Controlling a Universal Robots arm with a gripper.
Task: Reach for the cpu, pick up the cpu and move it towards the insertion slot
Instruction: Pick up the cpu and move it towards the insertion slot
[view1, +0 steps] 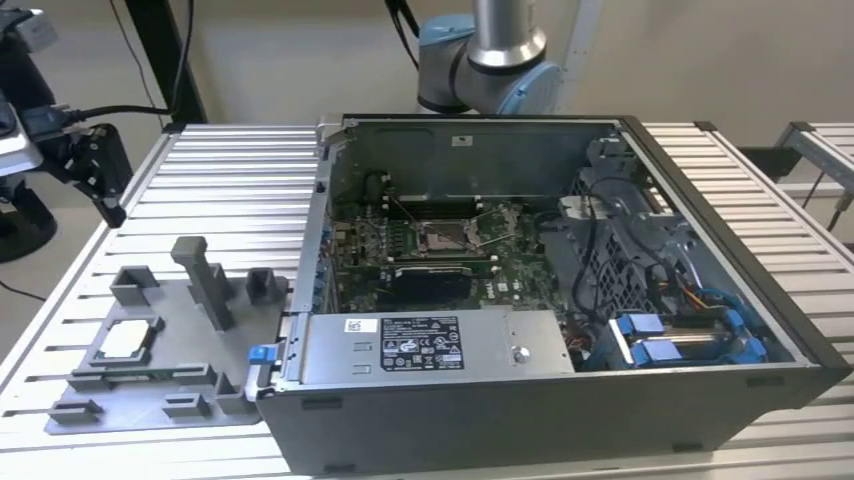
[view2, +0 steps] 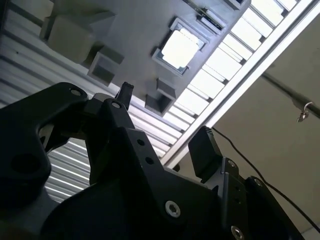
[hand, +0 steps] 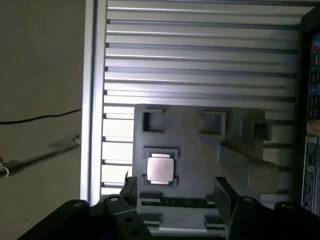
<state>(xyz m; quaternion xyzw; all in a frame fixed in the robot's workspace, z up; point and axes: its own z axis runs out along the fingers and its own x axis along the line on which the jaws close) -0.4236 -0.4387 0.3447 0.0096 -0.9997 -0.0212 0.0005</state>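
The cpu (view1: 123, 340) is a pale square chip lying flat in a recess of the grey fixture plate (view1: 160, 415) at the exterior view's left. It also shows in both wrist views (hand: 160, 169) (view2: 180, 47). My gripper (view1: 112, 200) hangs well above the table beyond the plate's far side, touching nothing. In both wrist views the gripper (hand: 175, 194) (view2: 162, 122) is open, its two black fingertips (hand: 129, 186) apart with nothing between them and the chip farther off. The insertion slot (view1: 447, 236) is the metal-framed socket on the green board inside the open computer case (view1: 561, 400).
Grey posts and blocks (view1: 207, 280) stand up from the fixture plate near the chip. Inside the case, a black block (view1: 427, 285) lies beside the socket, a labelled metal box (view1: 427, 345) sits at the front, and cables and blue parts (view1: 674, 340) are at the right. The table (view1: 227, 170) is slatted aluminium.
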